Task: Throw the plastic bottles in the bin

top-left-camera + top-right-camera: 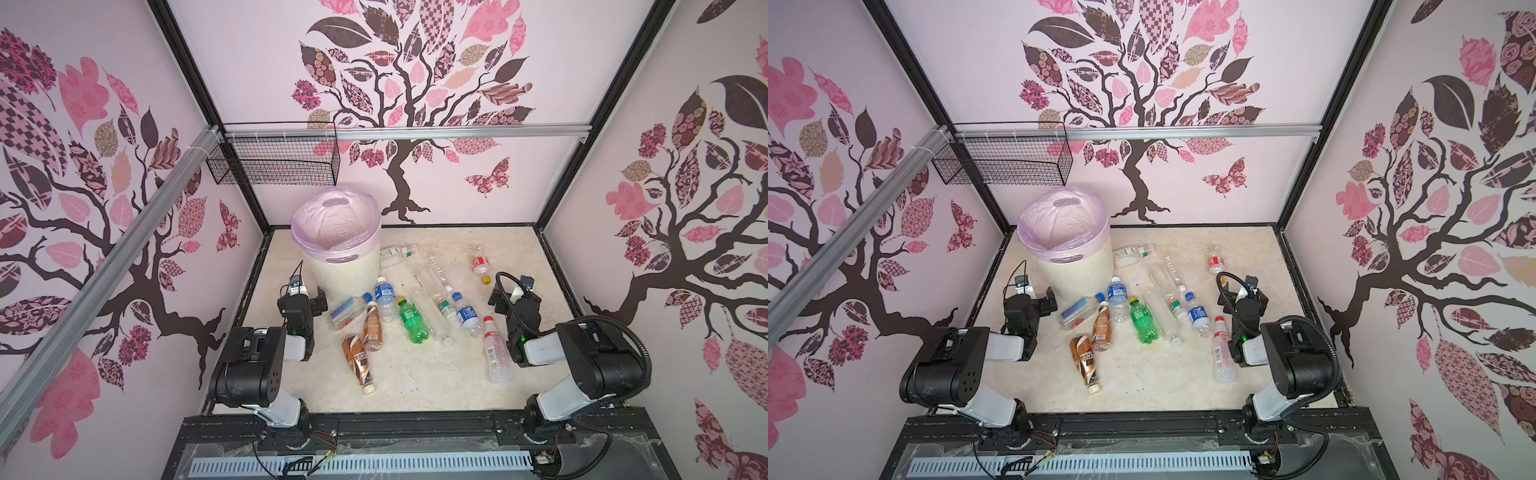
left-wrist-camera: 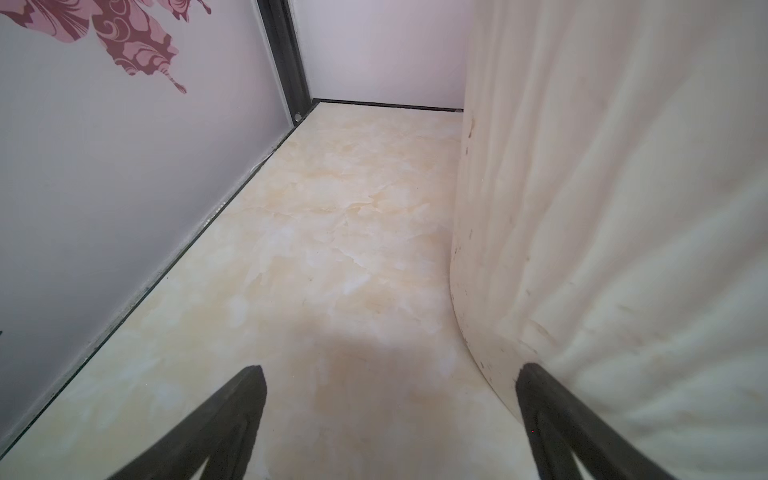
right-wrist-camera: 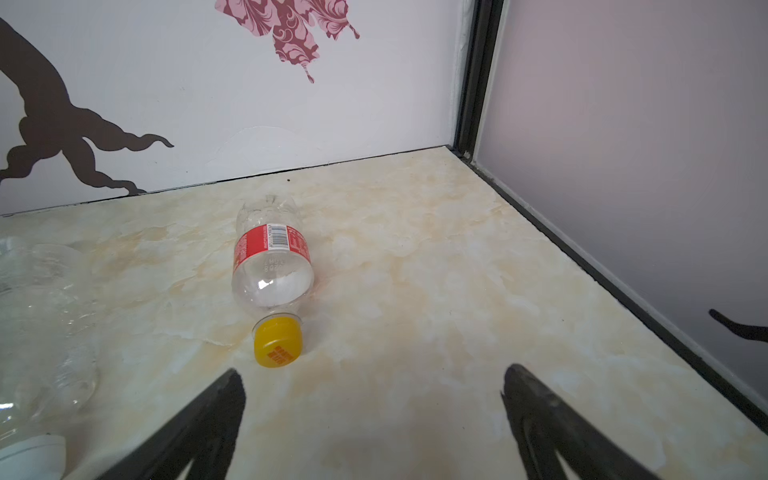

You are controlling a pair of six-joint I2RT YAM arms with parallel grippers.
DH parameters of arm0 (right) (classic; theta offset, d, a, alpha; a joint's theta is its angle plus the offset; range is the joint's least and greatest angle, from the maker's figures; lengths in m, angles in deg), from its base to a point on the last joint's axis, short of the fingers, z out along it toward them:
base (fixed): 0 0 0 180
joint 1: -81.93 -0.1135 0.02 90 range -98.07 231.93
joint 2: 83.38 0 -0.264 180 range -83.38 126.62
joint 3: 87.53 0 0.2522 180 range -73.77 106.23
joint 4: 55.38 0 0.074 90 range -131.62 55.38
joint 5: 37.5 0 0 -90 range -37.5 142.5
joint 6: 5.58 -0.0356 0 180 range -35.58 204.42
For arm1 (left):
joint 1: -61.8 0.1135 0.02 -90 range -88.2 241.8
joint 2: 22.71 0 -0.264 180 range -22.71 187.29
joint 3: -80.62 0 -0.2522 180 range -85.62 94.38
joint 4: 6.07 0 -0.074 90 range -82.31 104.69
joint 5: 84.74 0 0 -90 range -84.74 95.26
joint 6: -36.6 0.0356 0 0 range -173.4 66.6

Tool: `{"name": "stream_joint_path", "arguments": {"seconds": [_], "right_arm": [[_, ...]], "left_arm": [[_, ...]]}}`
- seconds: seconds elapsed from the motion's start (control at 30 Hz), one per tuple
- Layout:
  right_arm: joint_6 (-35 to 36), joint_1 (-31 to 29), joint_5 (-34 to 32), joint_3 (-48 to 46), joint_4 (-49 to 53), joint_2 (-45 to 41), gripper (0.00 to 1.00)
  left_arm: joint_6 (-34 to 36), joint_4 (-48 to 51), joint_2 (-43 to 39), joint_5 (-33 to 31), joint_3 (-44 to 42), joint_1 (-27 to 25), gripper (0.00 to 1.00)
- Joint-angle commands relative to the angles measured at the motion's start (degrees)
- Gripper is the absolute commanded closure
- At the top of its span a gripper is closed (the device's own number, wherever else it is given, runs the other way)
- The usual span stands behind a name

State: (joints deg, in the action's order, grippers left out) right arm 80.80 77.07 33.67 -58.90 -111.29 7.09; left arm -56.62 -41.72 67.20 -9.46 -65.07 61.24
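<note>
My right gripper (image 3: pixel 374 372) hangs spread wide and empty above the marbled table (image 3: pixel 436 257), a red-labelled clear bottle (image 3: pixel 272 266) lying just ahead with its yellow cap (image 3: pixel 277 343) toward me, another clear bottle (image 3: pixel 41 316) off beside it.

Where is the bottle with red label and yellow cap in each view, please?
In a top view: red-label bottle, lying right of the middle, toward the back.
In a top view: the same place.
Left wrist: not in it.
Right wrist: in the centre, yellow cap nearest.
Shared landmark: painted tree roots behind it.
</note>
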Motion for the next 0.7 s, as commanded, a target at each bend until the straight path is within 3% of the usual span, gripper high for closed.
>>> {"name": "stream_joint_path", "arguments": {"seconds": [0.0,0.53,0.6,0.67], "right_arm": [[0.0,-0.1,-0.5,0.0,-1.9,0.3,0.01],[0.0,-0.1,-0.5,-0.1,-2.0,0.3,0.00],[0.0,-0.1,-0.5,-0.1,-2.1,0.3,0.01],[0.0,-0.1,-0.5,-0.1,-2.1,0.3,0.01]], "left_arm": [[-0.4,-0.9,-0.7,0.3,1.1,0.1,0.02],[-0.4,-0.8,-0.8,0.4,1.1,0.3,0.02],[-1.3,-1.6,-1.0,7.2,0.5,2.9,0.02],[-0.9,-1.3,-0.8,7.9,0.8,3.0,0.02]]}}
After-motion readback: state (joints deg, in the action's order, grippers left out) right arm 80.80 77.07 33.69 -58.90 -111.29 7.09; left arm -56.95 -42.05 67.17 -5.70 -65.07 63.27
